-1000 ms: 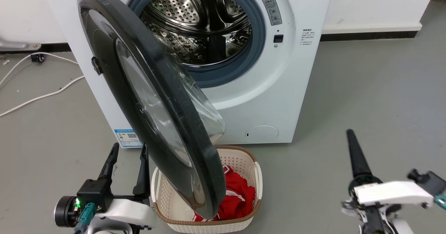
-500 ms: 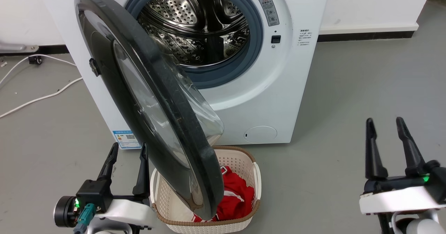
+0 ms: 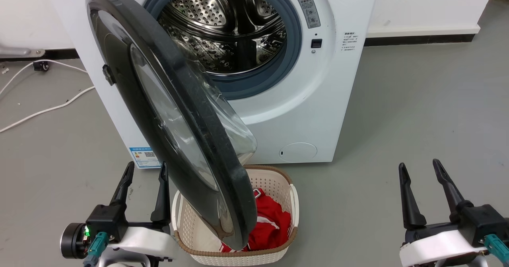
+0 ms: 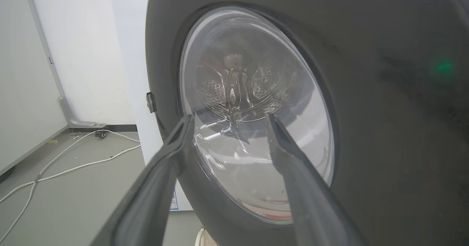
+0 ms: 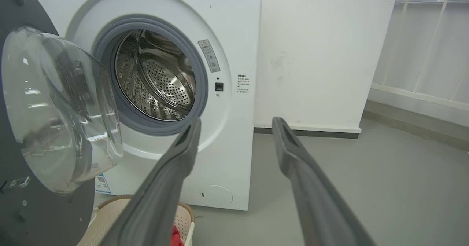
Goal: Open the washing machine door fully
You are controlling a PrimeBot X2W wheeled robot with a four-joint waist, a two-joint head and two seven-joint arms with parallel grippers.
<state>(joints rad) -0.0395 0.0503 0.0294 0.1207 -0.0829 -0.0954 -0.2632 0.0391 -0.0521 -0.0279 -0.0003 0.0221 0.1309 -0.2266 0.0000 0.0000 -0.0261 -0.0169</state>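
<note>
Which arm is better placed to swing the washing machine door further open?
Probably the right. The right gripper is open and faces the washing machine door on its inner, glass-bowl side, so a push there opens it wider. The left gripper stands at the outer face; pushing from there would close it.

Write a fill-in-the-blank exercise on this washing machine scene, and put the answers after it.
1. The large round black-rimmed glass washing machine door stands ___, baring the perforated steel drum.
2. The cream woven plastic basket below it holds a ___ garment.
3. The left gripper and the right gripper both grip ___.
4. The thin white cable lies on the grey floor to the robot's ___.

Missing words: open; red; nothing; left.
</note>
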